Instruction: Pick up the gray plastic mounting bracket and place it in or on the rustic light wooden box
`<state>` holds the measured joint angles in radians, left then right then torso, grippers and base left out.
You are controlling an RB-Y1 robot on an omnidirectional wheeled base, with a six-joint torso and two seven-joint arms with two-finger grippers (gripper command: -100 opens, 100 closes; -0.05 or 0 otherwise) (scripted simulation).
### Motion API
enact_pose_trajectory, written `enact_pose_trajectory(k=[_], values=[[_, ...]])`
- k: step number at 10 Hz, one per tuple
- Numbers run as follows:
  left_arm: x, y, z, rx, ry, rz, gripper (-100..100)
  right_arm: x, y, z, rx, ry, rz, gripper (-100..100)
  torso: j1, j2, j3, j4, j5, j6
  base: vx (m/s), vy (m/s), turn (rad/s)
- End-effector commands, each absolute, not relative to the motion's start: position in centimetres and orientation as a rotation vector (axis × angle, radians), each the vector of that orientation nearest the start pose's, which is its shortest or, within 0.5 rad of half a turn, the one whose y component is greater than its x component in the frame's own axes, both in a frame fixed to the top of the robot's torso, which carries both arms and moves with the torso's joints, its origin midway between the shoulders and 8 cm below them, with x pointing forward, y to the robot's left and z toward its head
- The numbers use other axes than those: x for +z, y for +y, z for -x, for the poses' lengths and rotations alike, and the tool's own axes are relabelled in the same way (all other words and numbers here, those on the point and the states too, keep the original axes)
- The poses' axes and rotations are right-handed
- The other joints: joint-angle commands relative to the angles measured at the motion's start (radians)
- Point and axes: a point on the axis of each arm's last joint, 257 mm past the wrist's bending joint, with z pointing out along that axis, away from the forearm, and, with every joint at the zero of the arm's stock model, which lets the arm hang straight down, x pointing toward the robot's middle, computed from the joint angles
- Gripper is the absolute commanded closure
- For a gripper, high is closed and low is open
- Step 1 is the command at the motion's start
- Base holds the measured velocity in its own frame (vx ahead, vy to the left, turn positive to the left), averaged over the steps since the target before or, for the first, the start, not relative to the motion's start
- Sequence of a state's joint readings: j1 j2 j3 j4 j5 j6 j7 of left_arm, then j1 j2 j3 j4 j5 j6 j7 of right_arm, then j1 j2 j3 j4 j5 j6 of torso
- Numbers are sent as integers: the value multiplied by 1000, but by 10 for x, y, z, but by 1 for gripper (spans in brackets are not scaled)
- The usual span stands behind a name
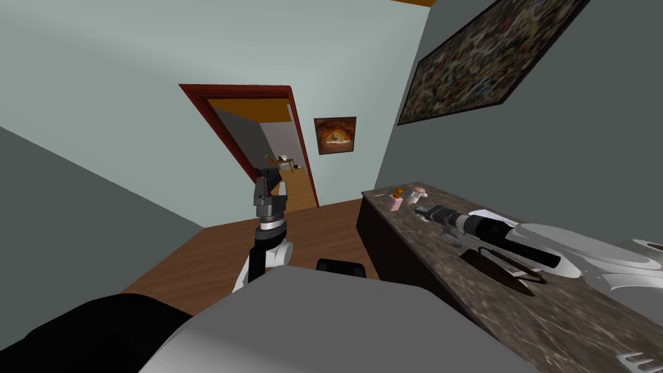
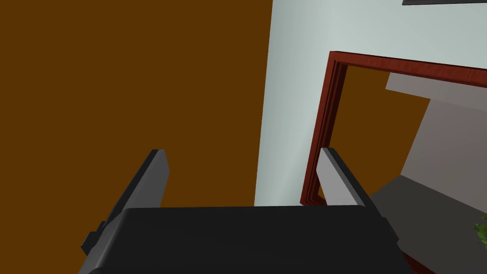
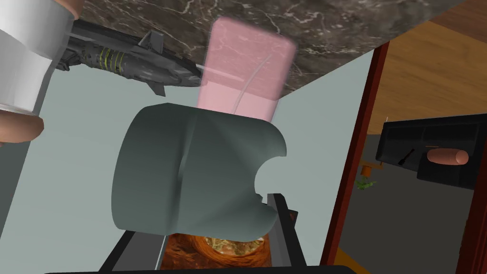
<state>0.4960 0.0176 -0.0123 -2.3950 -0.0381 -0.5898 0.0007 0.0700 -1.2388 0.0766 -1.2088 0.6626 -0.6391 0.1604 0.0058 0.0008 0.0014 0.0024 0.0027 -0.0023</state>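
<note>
A grey bracket [image 3: 190, 176] with a curved face and a notched edge sits between my right gripper's [image 3: 209, 211] fingers, which press its sides. In the head view, my right gripper [image 1: 425, 210] reaches over a dark marble counter [image 1: 518, 317] and stops just short of a pale pink box-like block [image 1: 392, 202]. The right wrist view shows that pink block [image 3: 247, 66] just beyond the bracket, standing on the counter. My left gripper [image 1: 269, 191] is raised in front of me, away from the counter. Its fingers [image 2: 154, 178] stand open with nothing between them.
A white cylinder with brown ends [image 1: 416, 194] stands beside the pink block. A dark elongated model with fins [image 3: 123, 62] lies on the counter, beyond my right gripper. A red-framed doorway [image 1: 259, 149] opens ahead across the wooden floor [image 1: 213, 252].
</note>
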Motion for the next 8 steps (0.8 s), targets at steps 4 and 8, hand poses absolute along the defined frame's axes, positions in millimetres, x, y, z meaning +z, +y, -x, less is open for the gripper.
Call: enact_pose_trajectory(k=[4,8], values=[[89,258,-302,-1337,503,454,0,-136,-560,-475,-85,1864,584,100,-2,2,1,1,-1,1,-9,7,141],[89,258,-302,-1337,503,454,0,-77,-610,-476,-151,1839,496,100,-6,3,2,1,-3,3,-30,-31,187]])
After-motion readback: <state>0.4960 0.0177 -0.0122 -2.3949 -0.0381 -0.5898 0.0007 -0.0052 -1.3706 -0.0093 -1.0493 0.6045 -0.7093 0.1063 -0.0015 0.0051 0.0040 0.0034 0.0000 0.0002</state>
